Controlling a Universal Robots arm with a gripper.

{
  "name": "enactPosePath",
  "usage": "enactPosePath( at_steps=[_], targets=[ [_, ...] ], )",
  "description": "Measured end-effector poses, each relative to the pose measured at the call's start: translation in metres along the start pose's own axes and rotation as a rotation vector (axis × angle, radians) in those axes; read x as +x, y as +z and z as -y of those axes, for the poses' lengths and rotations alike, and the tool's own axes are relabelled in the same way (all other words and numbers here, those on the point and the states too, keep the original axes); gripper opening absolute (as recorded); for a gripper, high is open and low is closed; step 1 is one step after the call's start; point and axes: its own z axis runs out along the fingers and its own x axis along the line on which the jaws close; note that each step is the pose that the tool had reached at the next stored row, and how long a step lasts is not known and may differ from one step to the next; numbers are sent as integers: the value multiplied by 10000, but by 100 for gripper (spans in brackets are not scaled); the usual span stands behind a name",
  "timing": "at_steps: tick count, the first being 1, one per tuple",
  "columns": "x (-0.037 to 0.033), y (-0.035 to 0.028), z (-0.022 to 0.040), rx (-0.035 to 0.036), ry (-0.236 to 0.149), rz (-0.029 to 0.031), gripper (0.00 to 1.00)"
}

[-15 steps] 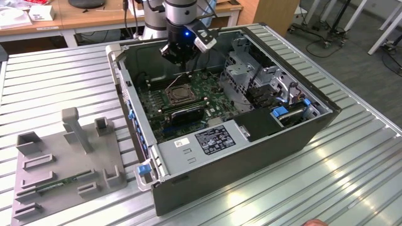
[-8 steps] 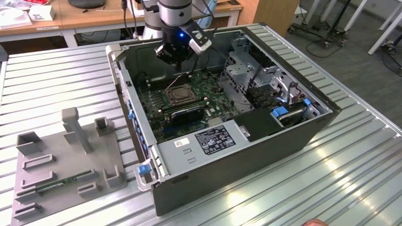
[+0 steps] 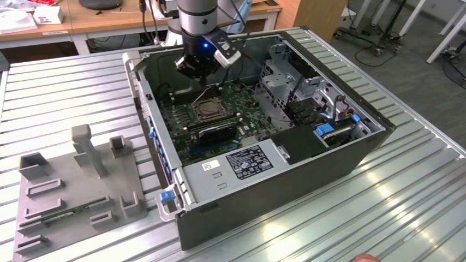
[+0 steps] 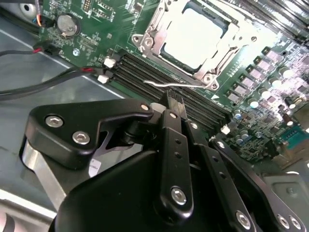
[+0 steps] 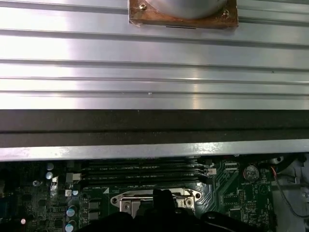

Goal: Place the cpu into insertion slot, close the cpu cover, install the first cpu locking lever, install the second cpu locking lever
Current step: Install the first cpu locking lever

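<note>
Fingers (image 4: pixel 173 108) were pinched together on nothing, tips just beside the thin wire locking lever (image 4: pixel 157 83). We saw the cpu (image 4: pixel 193 36) seated in the insertion slot (image 3: pixel 207 109) under the closed cpu cover (image 4: pixel 153 29). We judged that lever stiff, springy and slippery, best pushed near its bent end.

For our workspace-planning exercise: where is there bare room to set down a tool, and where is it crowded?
Free: the ribbed table on the exterior view's right of the computer case, and the patch between the grey fixture and the desks. Crowded: inside the case, where the gripper hangs over the motherboard.
</note>
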Motion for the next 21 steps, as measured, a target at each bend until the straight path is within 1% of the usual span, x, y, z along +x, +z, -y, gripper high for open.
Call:
enactPosePath(
  at_steps=[1,2,3,4,9,12,13,14,15,16,17,21],
  targets=[
    [0,4,6,-35,12,4,11],
    [0,6,10,-95,29,5,11],
    [1,8,16,-123,51,9,11],
    [1,12,20,-136,88,16,11],
    [2,27,30,-110,476,77,11],
    [3,27,30,-117,516,82,11],
    [3,28,30,-134,520,84,11],
    [3,28,30,-237,534,84,11],
    [3,30,31,-359,568,85,11],
    [4,33,31,-407,631,96,11],
    [4,40,31,-415,736,117,11],
    [6,58,35,-332,1392,232,11]
  ],
)
